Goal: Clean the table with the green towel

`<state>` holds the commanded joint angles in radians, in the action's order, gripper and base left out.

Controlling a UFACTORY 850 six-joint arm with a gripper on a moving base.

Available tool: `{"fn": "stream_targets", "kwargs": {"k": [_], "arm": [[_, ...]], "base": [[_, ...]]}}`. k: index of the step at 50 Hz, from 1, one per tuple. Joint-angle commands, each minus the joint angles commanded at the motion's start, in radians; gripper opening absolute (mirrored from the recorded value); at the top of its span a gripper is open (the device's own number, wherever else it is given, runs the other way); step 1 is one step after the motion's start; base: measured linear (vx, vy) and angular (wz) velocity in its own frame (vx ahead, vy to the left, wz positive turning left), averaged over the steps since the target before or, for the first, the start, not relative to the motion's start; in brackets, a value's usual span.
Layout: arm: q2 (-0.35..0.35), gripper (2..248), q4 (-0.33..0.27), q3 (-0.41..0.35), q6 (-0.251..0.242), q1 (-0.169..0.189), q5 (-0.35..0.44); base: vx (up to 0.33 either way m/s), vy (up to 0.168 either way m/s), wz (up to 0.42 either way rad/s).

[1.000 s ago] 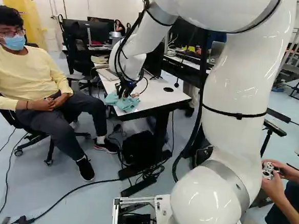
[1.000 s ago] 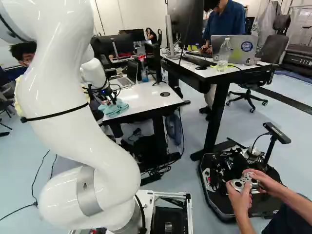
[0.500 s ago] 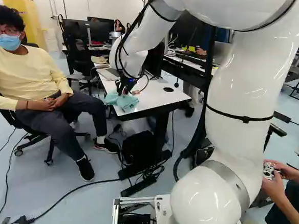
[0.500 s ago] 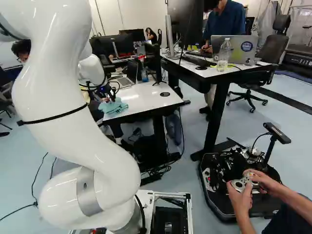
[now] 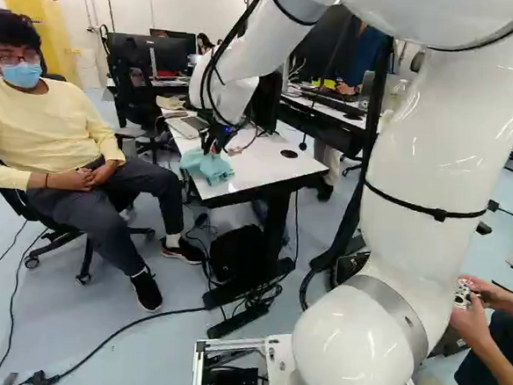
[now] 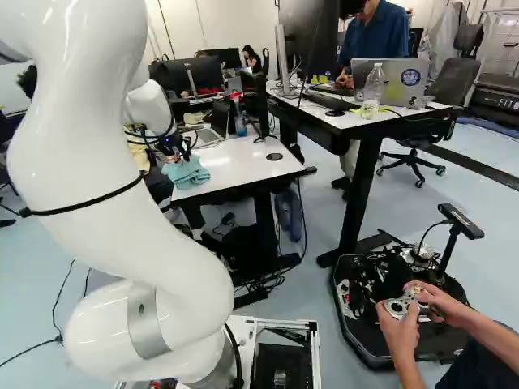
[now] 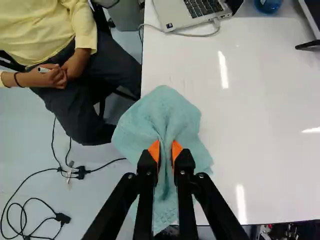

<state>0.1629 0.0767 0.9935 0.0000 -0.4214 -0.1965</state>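
At the near left corner of the white table (image 5: 263, 164), the gripper (image 5: 213, 145) is low over the green towel (image 5: 207, 168). In the wrist view the gripper (image 7: 166, 152) is shut on the towel (image 7: 167, 112), a fold of it pinched between the orange pads. The cloth spreads ahead of and under the fingers and hangs partly past the table's edge. The towel (image 6: 186, 172) also shows on the table's corner in the right base view.
A laptop (image 7: 192, 12), its cable and a blue bottle (image 7: 268, 5) stand farther along the table. A seated person (image 5: 49, 134) is close beside the table's left edge. Another desk (image 6: 365, 117) stands to the right. Cables and a bag (image 5: 237, 253) lie below.
The arm's upper links have shifted, rightward in the left base view and leftward in the right one. The gripper has moved slightly, still holding the towel, whose folds have changed. The base has not moved.
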Motion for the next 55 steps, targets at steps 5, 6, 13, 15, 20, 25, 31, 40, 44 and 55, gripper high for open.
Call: {"fn": "stream_targets", "kwargs": {"k": [5,6,13,15,20,25,31,40,44,55], "arm": [[-0.012,51,0.000,0.000,0.000,0.004,0.000],[-0.015,51,0.000,0.000,0.000,0.004,0.000],[-0.030,51,0.000,0.001,0.000,0.009,-0.003],[-0.033,51,0.000,0.002,0.000,0.010,-0.005],[-0.041,51,0.000,0.006,0.000,0.011,-0.012],[-0.049,51,0.000,0.011,0.000,0.013,-0.021],[-0.057,51,0.000,0.017,0.000,0.015,-0.033],[-0.069,51,0.000,0.027,0.000,0.017,-0.057],[-0.074,51,0.000,0.032,0.000,0.019,-0.070],[-0.082,51,0.000,0.052,0.000,0.023,-0.111]], "base": [[0.000,0.000,0.000],[0.000,0.000,0.000],[0.000,0.000,0.000],[0.000,0.000,0.000],[0.000,0.000,0.000],[0.000,0.000,0.000],[0.000,0.000,0.000],[0.000,0.000,0.000],[0.000,0.000,0.000],[0.000,0.000,0.000]]}}
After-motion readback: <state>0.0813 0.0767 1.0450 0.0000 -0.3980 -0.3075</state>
